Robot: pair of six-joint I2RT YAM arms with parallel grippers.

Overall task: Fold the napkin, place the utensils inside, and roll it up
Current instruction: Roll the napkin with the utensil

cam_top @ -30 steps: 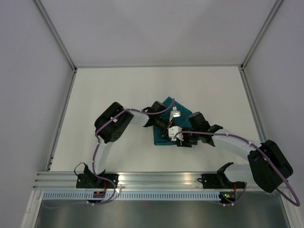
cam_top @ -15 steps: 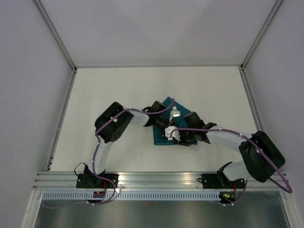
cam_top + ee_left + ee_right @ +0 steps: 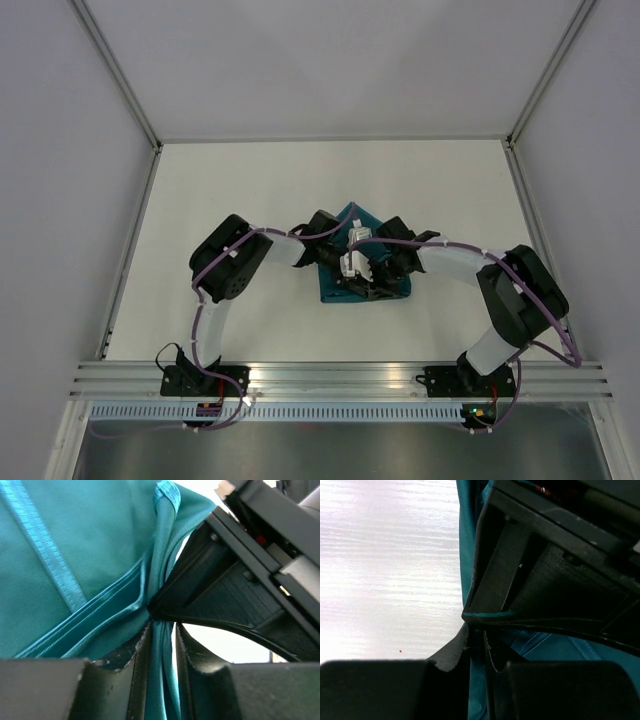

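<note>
The teal napkin [image 3: 340, 288] lies bunched in the middle of the table, mostly hidden under both grippers. My left gripper [image 3: 338, 258] comes in from the left, my right gripper [image 3: 368, 270] from the right; they meet nose to nose over the cloth. In the left wrist view the left gripper [image 3: 163, 636] is slightly open around a bunched fold of the napkin [image 3: 85, 545]. In the right wrist view the right gripper [image 3: 476, 639] is shut on a thin edge of the napkin [image 3: 478, 685], touching the other gripper's fingers. No utensils are in view.
The white table [image 3: 240, 190] is bounded by grey walls at the left, back and right. An aluminium rail [image 3: 330, 378] runs along the near edge, where both arm bases are bolted.
My right arm has swung leftward and farther back, its gripper turning in place on the napkin against the left one. The left gripper has barely moved. The cloth is more bunched.
</note>
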